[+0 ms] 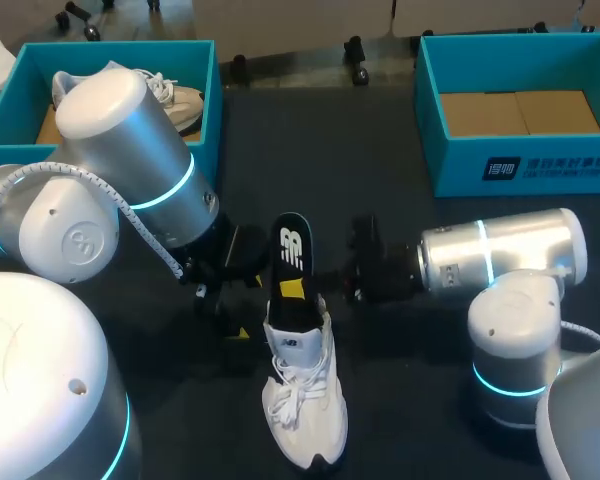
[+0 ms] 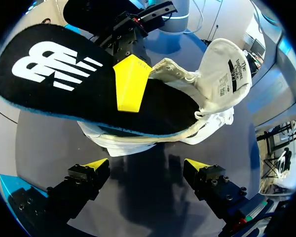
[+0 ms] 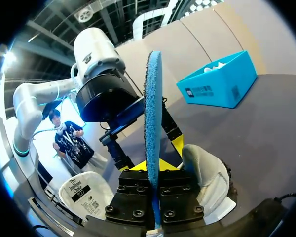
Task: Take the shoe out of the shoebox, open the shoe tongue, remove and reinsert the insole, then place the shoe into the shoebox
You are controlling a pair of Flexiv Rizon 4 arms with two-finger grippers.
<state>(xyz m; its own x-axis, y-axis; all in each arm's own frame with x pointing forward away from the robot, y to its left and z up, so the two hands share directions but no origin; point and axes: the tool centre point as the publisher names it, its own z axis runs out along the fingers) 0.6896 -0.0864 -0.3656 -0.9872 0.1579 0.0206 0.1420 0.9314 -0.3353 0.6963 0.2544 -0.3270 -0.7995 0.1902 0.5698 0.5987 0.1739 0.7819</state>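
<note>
A robotics lab: silver left arm and right arm at a dark table, teal shoebox alongside.

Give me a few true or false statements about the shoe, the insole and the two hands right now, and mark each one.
1. The right hand is shut on the insole. True.
2. The left hand grips the shoe. False: it is open, short of the shoe.
3. The shoe stands in the right box. False: it stands on the table.
4. The right box holds no shoe. True.
</note>
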